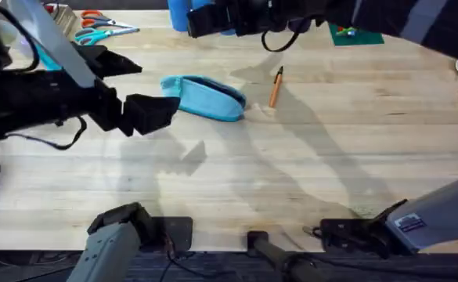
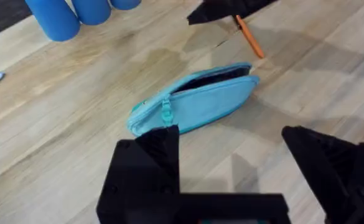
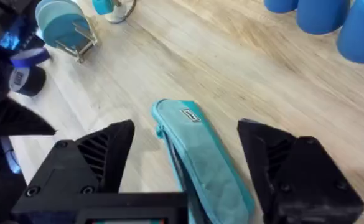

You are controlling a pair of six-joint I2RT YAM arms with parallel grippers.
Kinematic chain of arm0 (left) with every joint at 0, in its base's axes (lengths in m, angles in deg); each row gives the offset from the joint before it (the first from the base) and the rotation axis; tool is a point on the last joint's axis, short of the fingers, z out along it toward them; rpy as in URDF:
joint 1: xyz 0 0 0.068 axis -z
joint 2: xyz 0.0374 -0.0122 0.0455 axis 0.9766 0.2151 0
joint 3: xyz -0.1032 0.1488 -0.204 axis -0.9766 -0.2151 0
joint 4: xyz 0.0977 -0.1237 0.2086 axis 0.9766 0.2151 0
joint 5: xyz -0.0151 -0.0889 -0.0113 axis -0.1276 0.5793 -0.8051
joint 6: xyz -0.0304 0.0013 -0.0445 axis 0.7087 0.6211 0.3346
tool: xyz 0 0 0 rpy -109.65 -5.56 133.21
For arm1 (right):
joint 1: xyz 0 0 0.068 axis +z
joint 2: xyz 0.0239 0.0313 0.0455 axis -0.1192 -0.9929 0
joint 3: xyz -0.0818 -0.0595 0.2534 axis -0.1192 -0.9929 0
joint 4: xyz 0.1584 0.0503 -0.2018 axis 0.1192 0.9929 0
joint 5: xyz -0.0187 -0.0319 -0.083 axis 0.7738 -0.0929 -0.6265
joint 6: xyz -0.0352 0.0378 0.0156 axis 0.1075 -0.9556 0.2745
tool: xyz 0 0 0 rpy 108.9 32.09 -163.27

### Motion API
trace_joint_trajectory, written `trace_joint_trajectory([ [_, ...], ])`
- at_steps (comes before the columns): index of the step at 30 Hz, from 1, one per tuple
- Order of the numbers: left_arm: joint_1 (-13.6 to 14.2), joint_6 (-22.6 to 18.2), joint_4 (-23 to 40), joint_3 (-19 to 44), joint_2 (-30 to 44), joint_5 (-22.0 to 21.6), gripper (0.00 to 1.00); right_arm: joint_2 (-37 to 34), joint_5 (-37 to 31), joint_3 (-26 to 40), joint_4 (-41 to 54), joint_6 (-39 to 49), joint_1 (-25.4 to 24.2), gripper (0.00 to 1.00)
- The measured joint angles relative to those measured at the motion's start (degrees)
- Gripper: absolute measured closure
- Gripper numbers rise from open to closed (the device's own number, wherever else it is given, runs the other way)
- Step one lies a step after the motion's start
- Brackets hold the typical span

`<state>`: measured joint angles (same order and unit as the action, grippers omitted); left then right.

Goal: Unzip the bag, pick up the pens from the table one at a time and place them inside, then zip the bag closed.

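The light blue pencil pouch point(image 1: 205, 97) is lying flat on the wooden worktop point(image 1: 291, 172), a bit left of the middle. From the left wrist view, its zipper looks partly undone: a dark slit is showing along the top edge, and the little zipper pull point(image 2: 165, 112) is sitting near one end. So I think the pouch is being left open, ready for a pen to go in.

One orange pen point(image 1: 275, 87) with a black tip is lying on the worktop just to the right of the pouch, not touching it. It is waiting there to be picked up.

The left hand point(image 2: 238, 155) is hanging over the worktop near the pouch's left end. Its two black fingers are spread wide apart and holding nothing. It may be staying close so it can steady the pouch.

The right hand point(image 3: 188, 165) is hovering beyond the pouch, near the far edge, with its fingers also wide apart and empty.

Blue cups point(image 2: 76, 15) are standing at the far edge, out of the way.
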<state>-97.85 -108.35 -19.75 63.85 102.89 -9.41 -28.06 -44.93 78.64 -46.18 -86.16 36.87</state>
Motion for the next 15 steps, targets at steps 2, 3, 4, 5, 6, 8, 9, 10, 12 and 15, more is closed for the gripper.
trace_joint_trajectory([
  [2,0.0,0.3,0.3,0.0,-1.4,-0.5,0.008,0.0,0.0,0.0,0.0,0.0,0.0,0.006],
  [3,0.0,0.3,0.3,0.0,-1.9,-0.7,0.007,0.0,0.0,0.0,0.0,0.0,0.0,0.006],
  [4,0.0,0.4,0.3,0.0,-2.2,-0.9,0.007,0.0,0.0,0.0,0.0,0.0,0.0,0.006],
  [5,0.0,0.5,0.3,0.0,-2.5,-1.0,0.007,0.0,0.0,0.0,0.0,0.0,0.0,0.006],
  [6,0.0,0.5,0.3,0.0,-2.5,-1.1,0.007,0.0,0.1,0.0,0.1,0.0,0.0,0.006],
  [8,0.0,0.6,0.3,0.0,-2.4,-1.2,0.007,0.0,0.7,0.0,1.1,0.0,0.0,0.006],
  [9,0.0,0.6,0.3,0.0,-2.4,-1.2,0.007,0.0,0.9,0.0,2.0,0.0,0.0,0.006],
  [10,0.0,0.7,0.3,0.0,-2.4,-1.3,0.008,0.0,1.1,0.0,3.0,0.0,0.0,0.006],
  [12,0.0,0.7,0.3,0.0,-2.4,-1.3,0.008,0.0,1.3,0.0,4.0,0.0,0.0,0.006],
  [15,0.0,0.7,0.3,0.0,-2.4,-1.3,0.008,0.0,1.5,0.0,4.2,-0.2,0.0,0.006],
])
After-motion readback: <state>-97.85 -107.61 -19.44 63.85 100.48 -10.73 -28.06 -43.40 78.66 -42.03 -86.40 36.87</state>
